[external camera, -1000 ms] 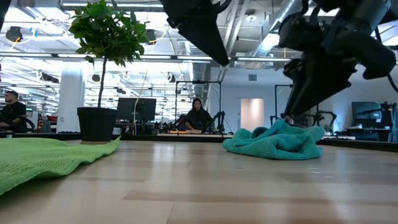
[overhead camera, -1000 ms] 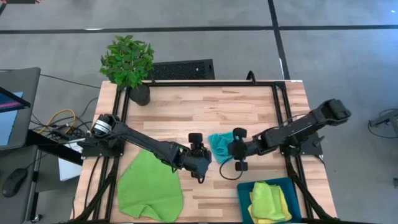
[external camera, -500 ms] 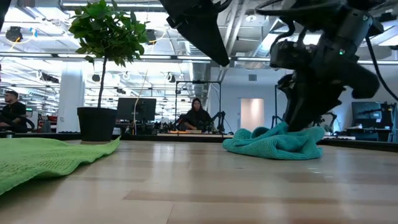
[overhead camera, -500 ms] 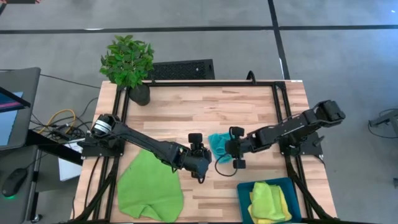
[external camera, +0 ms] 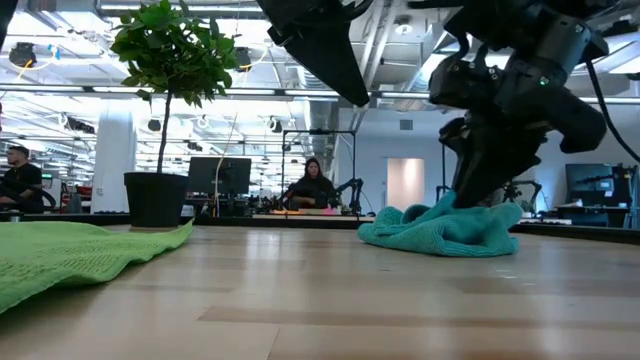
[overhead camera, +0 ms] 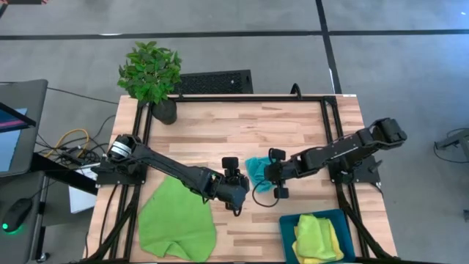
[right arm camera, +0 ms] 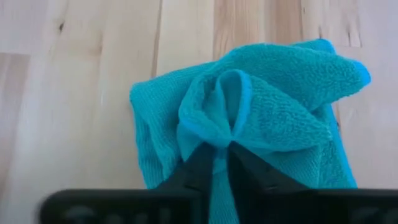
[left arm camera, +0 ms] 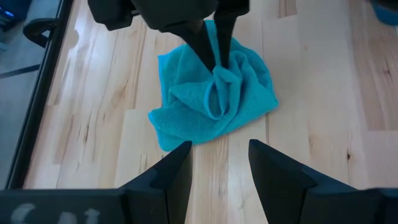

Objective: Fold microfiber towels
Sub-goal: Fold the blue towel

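Observation:
A turquoise towel (overhead camera: 254,167) lies crumpled near the middle of the table, resting on its underside (external camera: 440,240). My right gripper (right arm camera: 225,163) comes down on it from the table's right and is shut on a raised fold. My left gripper (left arm camera: 217,163) hovers open just to the towel's near left, touching nothing. A lime green towel (overhead camera: 176,220) lies spread at the table's near left. A yellow towel (overhead camera: 328,238) and another lime green towel (overhead camera: 308,229) lie in a blue bin (overhead camera: 287,222). My right gripper pinches a raised fold (right arm camera: 229,130) on top of the turquoise towel, near the heap's middle, between its two fingers (left arm camera: 210,46). The fingers slant down from the table's right. The fold stands up at the fingertips, and the rest of the towel lies slack on the table.
A potted plant (overhead camera: 150,73) stands at the far left corner. Black frame rails (overhead camera: 330,132) run along the table's sides. The blue bin sits at the near right corner. Bare wood (overhead camera: 234,125) lies on the far side of the towel.
My right gripper has moved toward the table's left and a little down, onto the turquoise towel. The towel has stayed in its place.

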